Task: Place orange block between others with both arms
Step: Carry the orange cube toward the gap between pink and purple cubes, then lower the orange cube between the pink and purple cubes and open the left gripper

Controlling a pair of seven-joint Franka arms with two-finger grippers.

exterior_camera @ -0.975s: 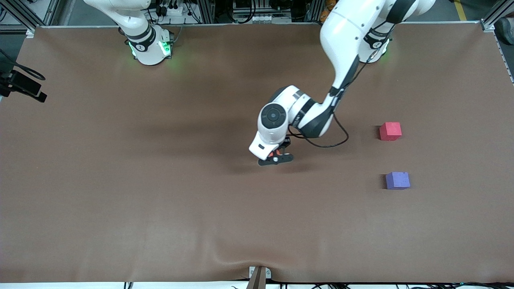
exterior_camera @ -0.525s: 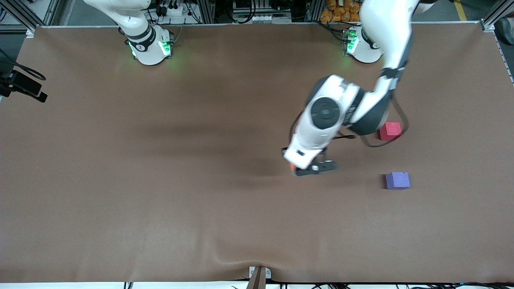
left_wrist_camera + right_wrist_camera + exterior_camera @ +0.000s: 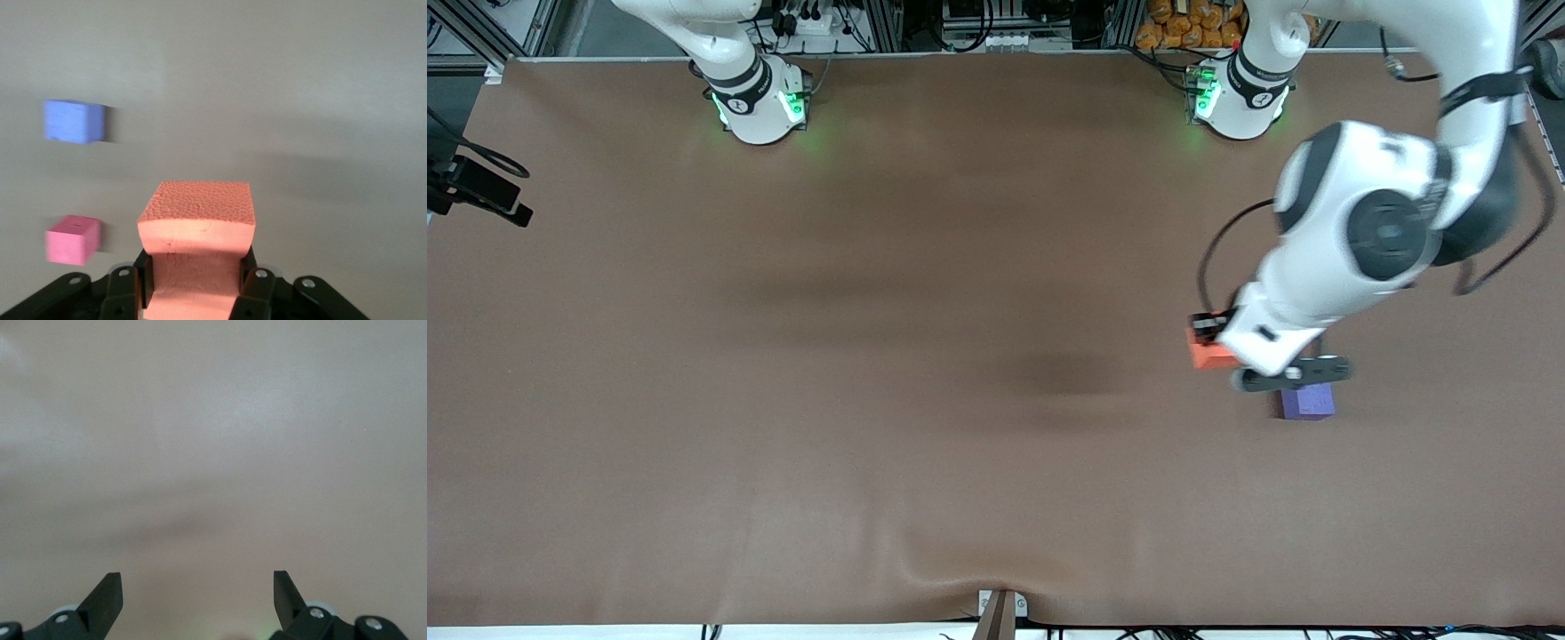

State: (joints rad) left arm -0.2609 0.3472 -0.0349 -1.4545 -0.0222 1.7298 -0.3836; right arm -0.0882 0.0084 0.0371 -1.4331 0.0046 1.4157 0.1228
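My left gripper (image 3: pixel 1221 342) is shut on the orange block (image 3: pixel 1207 356) and carries it in the air over the table, close to the purple-blue cube (image 3: pixel 1309 403). In the front view the left arm hides the red-pink cube. The left wrist view shows the orange block (image 3: pixel 197 227) squeezed between the black fingers (image 3: pixel 257 287), with the purple-blue cube (image 3: pixel 73 121) and the red-pink cube (image 3: pixel 73 239) on the cloth, a gap between them. My right gripper (image 3: pixel 197 583) is open over bare cloth, and that arm waits.
A brown cloth (image 3: pixel 783 400) covers the table, with a wrinkle by the near edge (image 3: pixel 907 551). A black camera mount (image 3: pixel 480 191) sits at the right arm's end. A small bracket (image 3: pixel 1000 613) stands at the middle of the near edge.
The left arm has swung from the table's middle toward its own end, carrying the orange block up beside the purple-blue cube and covering the red-pink one. The right arm has not moved.
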